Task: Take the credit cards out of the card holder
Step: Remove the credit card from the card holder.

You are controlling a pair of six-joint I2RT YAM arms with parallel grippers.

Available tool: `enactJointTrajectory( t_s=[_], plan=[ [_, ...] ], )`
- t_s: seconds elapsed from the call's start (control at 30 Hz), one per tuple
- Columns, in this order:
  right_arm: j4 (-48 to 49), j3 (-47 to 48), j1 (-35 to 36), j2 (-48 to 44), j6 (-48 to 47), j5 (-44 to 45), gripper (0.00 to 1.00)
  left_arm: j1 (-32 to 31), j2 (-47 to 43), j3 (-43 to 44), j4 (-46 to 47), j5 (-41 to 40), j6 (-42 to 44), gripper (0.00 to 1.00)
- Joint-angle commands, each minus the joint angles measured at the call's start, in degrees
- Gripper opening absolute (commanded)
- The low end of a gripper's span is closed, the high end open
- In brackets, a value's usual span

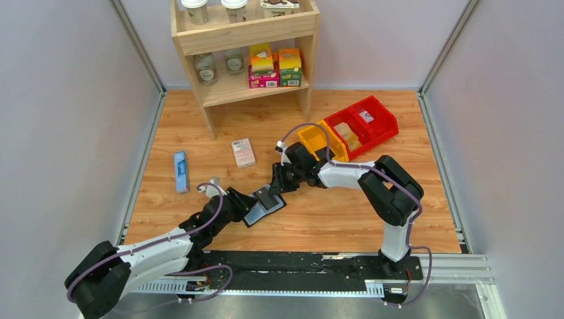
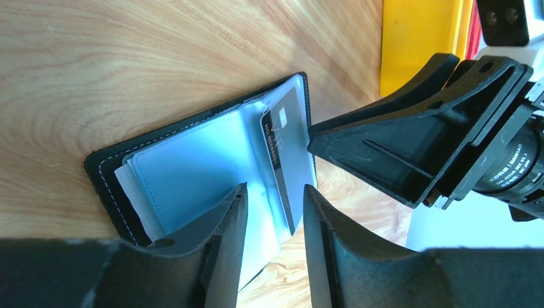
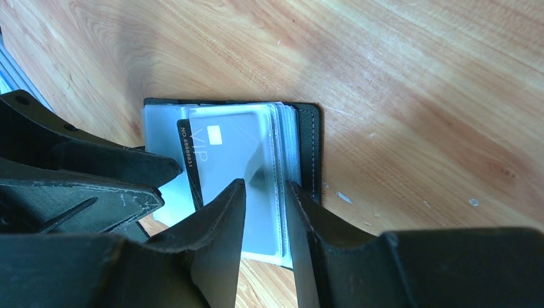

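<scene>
Seen from above, the black card holder (image 1: 266, 209) lies open on the wooden table (image 1: 346, 212), caught between 2 grippers: the left gripper (image 1: 247, 201) reaches in from its 8 o'clock and the right gripper (image 1: 277, 187) from its 1 o'clock, both tips at the holder's edges

In the left wrist view the left gripper (image 2: 274, 208) has its jaws apart, straddling the near edge of the grey-blue clear pockets of the card holder (image 2: 106, 176) without closing on them. A dark credit card (image 2: 283, 138) marked "VIP" sits tilted in the pockets at the 12 o'clock side of the fingertips, and the right gripper (image 2: 312, 137) points at the card's 3 o'clock edge; contact cannot be told

In the right wrist view the right gripper (image 3: 264, 192) is also parted, over the pocket leaves of the card holder (image 3: 312, 151). The credit card (image 3: 190, 157) lies under a clear leaf at the gripper's 11 o'clock, with the left gripper (image 3: 172, 174) at 9 o'clock

A pink-and-white box (image 1: 243, 152) lies at the holder's 11 o'clock, well apart
</scene>
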Motion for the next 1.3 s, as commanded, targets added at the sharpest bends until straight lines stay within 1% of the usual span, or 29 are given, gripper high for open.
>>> enactJointTrajectory(
  t_s=[0.0, 0.13, 0.37, 0.4, 0.5, 0.57, 0.7, 1.0, 1.13, 1.27],
  plan=[
    [-2.46, -1.58, 0.38, 2.80, -0.70, 1.17, 0.36, -0.06, -0.32, -5.16, 2.62, -2.56, 0.30, 0.47],
    [-2.46, -1.50, 0.47, 3.06, -0.70, 1.00, 0.36, 0.02, 0.82, -4.72, 4.73, -2.92, 1.88, 0.48],
    [-2.46, -1.32, 0.47, 3.33, -0.70, 0.73, 0.35, 0.11, 6.87, -3.05, 10.18, -1.42, 3.12, 0.48],
    [-2.46, -1.23, 0.47, 3.24, -0.79, 0.73, 0.35, 0.20, 8.01, -1.22, 10.62, -1.16, 3.12, 0.48],
    [-2.46, -1.23, 0.38, 3.24, -0.79, 0.56, 0.33, 0.29, 9.52, -0.50, 11.59, -0.81, 3.12, 0.47],
    [-2.46, -1.14, 0.38, 3.42, -0.79, 0.56, 0.32, 0.29, 10.40, -0.33, 11.77, -0.81, 2.86, 0.43],
    [-2.46, -1.23, 0.38, 3.68, -0.79, 0.29, 0.30, 0.37, 12.07, -0.33, 13.44, -1.07, 2.07, 0.38],
    [-2.38, -1.14, 0.38, 3.68, -0.96, -0.06, 0.29, 0.46, 16.10, -0.24, 18.09, -0.81, 1.62, 0.31],
    [-2.20, -1.32, 0.38, 3.77, -0.88, 0.03, 0.29, 0.46, 16.90, -0.41, 19.15, -0.37, 0.92, 0.22],
    [-1.94, -1.76, 0.38, 3.50, -0.79, 0.38, 0.29, 0.37, 15.85, -1.20, 19.07, -0.10, 0.48, 0.12]
  ],
)
